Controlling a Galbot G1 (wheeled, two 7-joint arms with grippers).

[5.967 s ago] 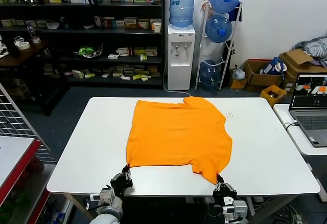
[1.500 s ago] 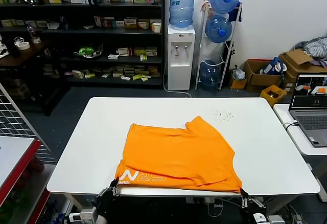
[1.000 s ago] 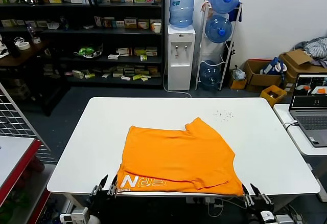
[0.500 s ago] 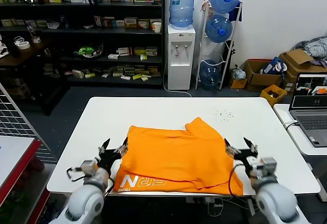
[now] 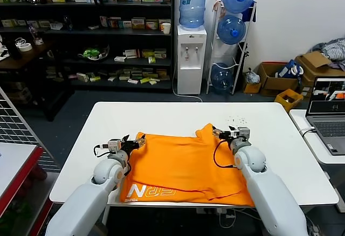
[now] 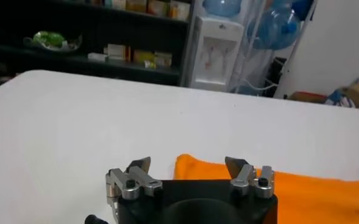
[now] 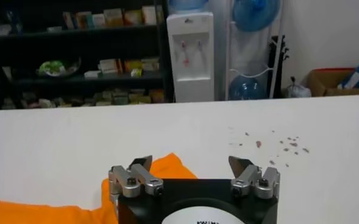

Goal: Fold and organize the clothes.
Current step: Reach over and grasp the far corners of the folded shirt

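Note:
The orange T-shirt [image 5: 188, 166] lies on the white table [image 5: 280, 155], its near edge turned over so the white lettering [image 5: 150, 192] shows. My left gripper [image 5: 135, 140] is open and empty at the shirt's far left corner. In the left wrist view this gripper [image 6: 188, 165] has its jaws spread, with the orange cloth [image 6: 313, 192] just ahead. My right gripper [image 5: 222, 133] is open and empty at the far right sleeve tip. In the right wrist view that gripper [image 7: 191, 163] hovers over the orange tip [image 7: 170, 166].
A laptop [image 5: 329, 112] sits on a side table at the right. A water dispenser [image 5: 191, 58], a bottle rack [image 5: 233, 36] and shelves [image 5: 86, 31] stand behind the table. A grey-blue heap [image 5: 331, 47] and cardboard boxes [image 5: 275, 77] lie at the back right.
Both grippers let go of the near hem, opened and moved away from me along the shirt's sides to its far corners. The shirt stays with its lettering showing.

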